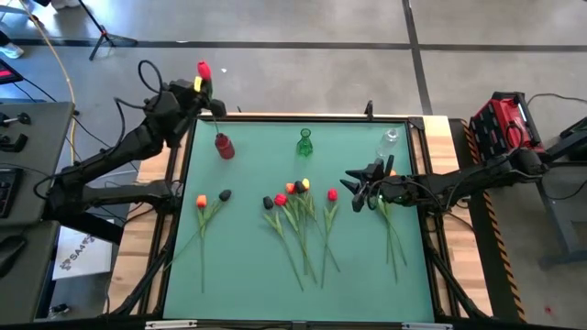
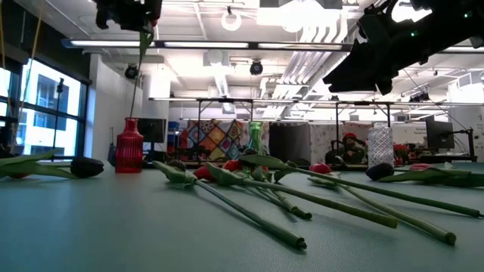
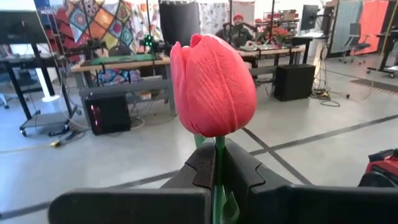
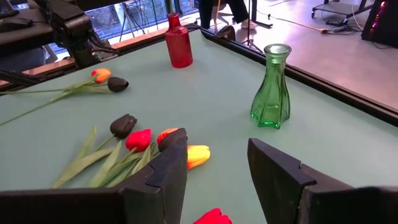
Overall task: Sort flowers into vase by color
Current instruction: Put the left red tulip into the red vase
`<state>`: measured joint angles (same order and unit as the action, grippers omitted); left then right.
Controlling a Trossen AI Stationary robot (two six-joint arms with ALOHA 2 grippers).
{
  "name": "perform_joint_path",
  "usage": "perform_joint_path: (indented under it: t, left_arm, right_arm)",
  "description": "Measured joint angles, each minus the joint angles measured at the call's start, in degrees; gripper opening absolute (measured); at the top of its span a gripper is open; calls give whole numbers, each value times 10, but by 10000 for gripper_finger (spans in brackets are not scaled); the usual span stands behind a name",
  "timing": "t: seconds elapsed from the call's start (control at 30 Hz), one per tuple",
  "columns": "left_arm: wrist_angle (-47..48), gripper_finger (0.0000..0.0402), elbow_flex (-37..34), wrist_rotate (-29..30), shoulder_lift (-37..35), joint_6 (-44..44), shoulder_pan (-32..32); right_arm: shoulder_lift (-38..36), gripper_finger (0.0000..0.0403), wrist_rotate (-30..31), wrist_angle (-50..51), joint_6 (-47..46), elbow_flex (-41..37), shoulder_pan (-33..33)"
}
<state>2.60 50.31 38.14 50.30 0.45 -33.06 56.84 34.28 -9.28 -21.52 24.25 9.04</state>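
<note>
The left end effector (image 1: 204, 89) is clamped on a red tulip's thin green stem (image 3: 212, 87), held high near the ribbed red glass vase (image 1: 224, 146), seemingly for colour-matched insertion. The right end effector (image 1: 365, 186), fingers apart, hovers over flowers lying on the green surface (image 1: 248, 257).

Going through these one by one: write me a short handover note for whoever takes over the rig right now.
Left gripper: shut on a red tulip flower, held raised near the red ribbed vase.
Right gripper: open, empty, low over the green mat near the clear vase.
Done: the held tulip's stem already reaches into the red vase.
Left: the green glass vase stands empty; the loose flowers lie scattered on the mat, all to sort.
</note>
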Motion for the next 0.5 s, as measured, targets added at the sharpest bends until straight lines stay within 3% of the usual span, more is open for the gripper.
perform_joint_path:
  t: [0.5]
  left_arm:
    - [-40, 3, -113, -1, -5, -72, 1]
  right_arm:
    - [0, 158, 0, 0, 9, 0, 0]
